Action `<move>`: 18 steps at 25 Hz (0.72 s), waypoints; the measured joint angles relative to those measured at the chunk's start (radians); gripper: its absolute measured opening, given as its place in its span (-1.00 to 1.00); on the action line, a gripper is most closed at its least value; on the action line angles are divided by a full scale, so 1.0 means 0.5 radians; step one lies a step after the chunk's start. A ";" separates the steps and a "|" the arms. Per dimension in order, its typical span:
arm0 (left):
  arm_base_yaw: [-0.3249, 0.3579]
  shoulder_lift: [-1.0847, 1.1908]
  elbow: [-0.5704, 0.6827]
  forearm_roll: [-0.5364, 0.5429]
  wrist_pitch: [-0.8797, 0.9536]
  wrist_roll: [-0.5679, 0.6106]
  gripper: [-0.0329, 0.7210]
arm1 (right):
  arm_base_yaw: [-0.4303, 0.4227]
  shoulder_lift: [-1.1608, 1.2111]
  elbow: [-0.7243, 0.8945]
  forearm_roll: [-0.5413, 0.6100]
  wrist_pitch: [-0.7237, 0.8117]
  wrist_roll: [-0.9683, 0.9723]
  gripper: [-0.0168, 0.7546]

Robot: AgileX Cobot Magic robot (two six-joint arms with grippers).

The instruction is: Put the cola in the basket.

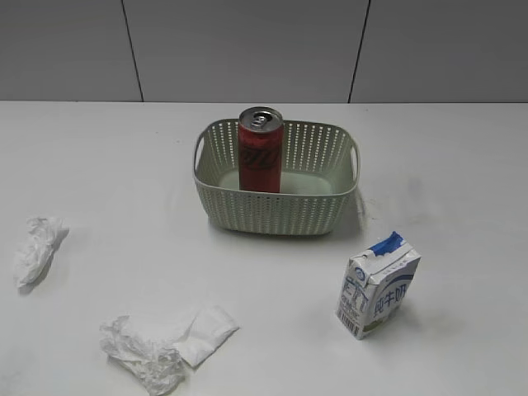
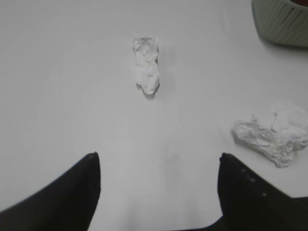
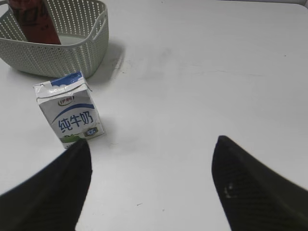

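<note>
The red cola can stands upright inside the pale green basket at the table's middle back. It also shows in the right wrist view, inside the basket. A corner of the basket shows in the left wrist view. No gripper shows in the exterior view. My left gripper is open and empty above bare table. My right gripper is open and empty, to the right of the milk carton.
A blue-white milk carton stands at the front right of the basket. Crumpled tissues lie at the left and at the front left. A grey wall stands behind the table.
</note>
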 joint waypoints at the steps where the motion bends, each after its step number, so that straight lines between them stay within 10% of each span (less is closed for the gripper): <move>1: 0.000 -0.051 0.000 0.000 0.000 0.000 0.61 | 0.000 0.000 0.000 0.000 0.000 0.000 0.57; 18: 0.000 -0.439 0.003 0.000 0.000 0.000 0.61 | 0.000 0.000 0.000 0.000 0.000 0.000 0.57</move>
